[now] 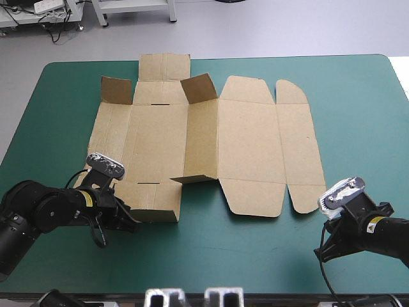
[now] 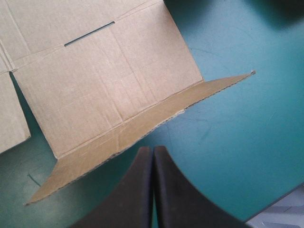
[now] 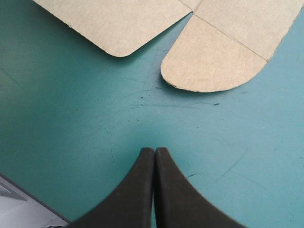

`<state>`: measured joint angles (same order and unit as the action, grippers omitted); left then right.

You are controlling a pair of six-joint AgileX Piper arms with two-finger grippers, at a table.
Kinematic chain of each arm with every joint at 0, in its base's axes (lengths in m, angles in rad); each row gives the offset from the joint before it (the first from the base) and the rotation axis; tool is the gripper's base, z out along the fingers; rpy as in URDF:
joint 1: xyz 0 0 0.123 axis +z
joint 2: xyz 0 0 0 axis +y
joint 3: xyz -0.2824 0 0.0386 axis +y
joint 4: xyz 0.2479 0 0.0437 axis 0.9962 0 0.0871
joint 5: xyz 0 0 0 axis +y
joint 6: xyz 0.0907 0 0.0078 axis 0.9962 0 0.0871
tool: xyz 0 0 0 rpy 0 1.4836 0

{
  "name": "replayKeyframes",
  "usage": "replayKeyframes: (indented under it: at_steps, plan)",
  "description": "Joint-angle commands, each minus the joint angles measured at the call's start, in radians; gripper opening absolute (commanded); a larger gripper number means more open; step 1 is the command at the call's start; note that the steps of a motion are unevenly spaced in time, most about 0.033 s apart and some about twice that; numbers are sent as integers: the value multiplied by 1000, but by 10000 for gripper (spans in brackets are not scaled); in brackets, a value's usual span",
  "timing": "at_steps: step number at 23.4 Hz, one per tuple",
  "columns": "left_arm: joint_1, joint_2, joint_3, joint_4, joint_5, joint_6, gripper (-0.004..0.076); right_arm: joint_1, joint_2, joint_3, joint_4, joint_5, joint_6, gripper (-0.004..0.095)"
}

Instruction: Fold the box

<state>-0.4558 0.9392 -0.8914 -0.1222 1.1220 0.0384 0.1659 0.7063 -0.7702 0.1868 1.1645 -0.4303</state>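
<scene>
**Box [image 1: 211, 153] lying open, both grippers empty**

It is lying mostly flat mid-table on the teal-green cover [image 1: 358, 115]. The left gripper [image 2: 152, 148], closed and holding nothing, is pointing at the half-raised near flap [image 2: 142, 128], probably for pushing it. The right gripper [image 3: 155, 149], likewise closed and empty, is waiting near the rounded flap [image 3: 209, 61]. No writing is showing.

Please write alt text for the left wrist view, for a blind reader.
The left gripper, black fingers shut into one point, aims at a narrow flap on the near edge of the brown box. The flap looks bent up from the flat board, which has a thin slot farther on; the teal-green cover surrounds it.
</scene>
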Motion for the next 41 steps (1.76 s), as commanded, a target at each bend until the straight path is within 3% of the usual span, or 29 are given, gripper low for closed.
replayKeyframes:
  at_steps: [1, 7, 11, 14, 19, 27, 36, 39, 41]
  plan:
    - [-3, -5, -26, -10, -65, 0, -10, 1, -2, -24, 15, -31, -1, -24]
    - [-2, 100, -78, 8, -119, 51, -9, 1, -2, -24, 15, -29, -1, -24]
    - [42, 258, -258, 161, -98, 70, 15, 1, -2, -24, 15, -35, -10, -24]
    - [211, 301, -350, 135, -96, 135, 15, 1, -2, -24, 15, -35, -19, -24]
    - [595, 326, -357, -213, -26, 450, 15, 1, -2, -24, 15, -50, -43, -24]
    - [1038, 423, -357, -574, 29, 668, 15, 1, -2, -24, 24, -52, -43, -24]
    - [1083, 667, -357, -687, 45, 650, 22, 1, -2, -24, 24, -54, -43, -24]
    - [1083, 763, -371, -751, 87, 660, 90, 1, -2, -24, 26, -56, -43, -24]
    - [1083, 845, -410, -714, 179, 657, 186, 1, -2, -24, 28, -56, -43, -24]
